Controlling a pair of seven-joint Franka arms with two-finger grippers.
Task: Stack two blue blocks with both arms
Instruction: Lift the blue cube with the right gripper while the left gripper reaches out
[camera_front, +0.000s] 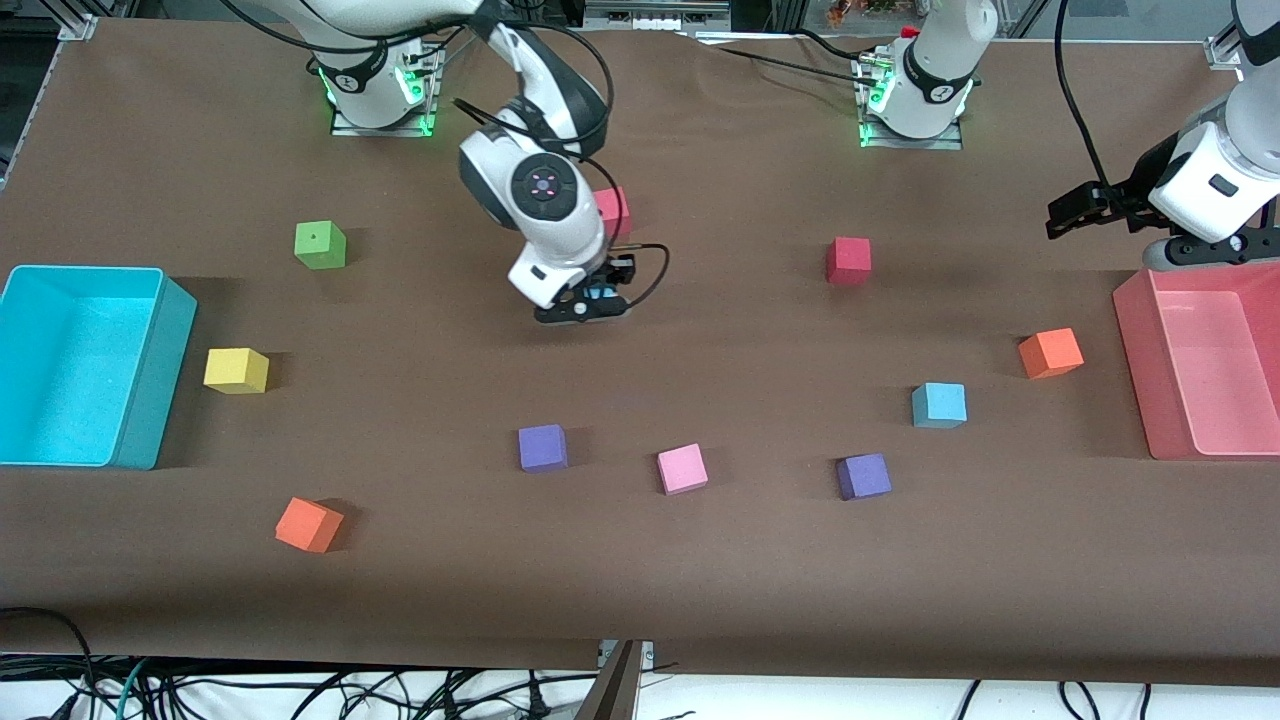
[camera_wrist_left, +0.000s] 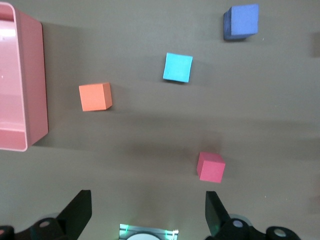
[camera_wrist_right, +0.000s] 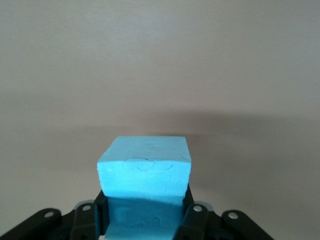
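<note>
Clamping tight on one blue block in the right gripper, jaws closed against its sides, low over the surface mid-way along. Already lifted it, now carrying it toward the second blue block, nearer the camera toward the left arm's end. Waiting beside the pink bin, left gripper with jaws spread wide, empty.
</note>
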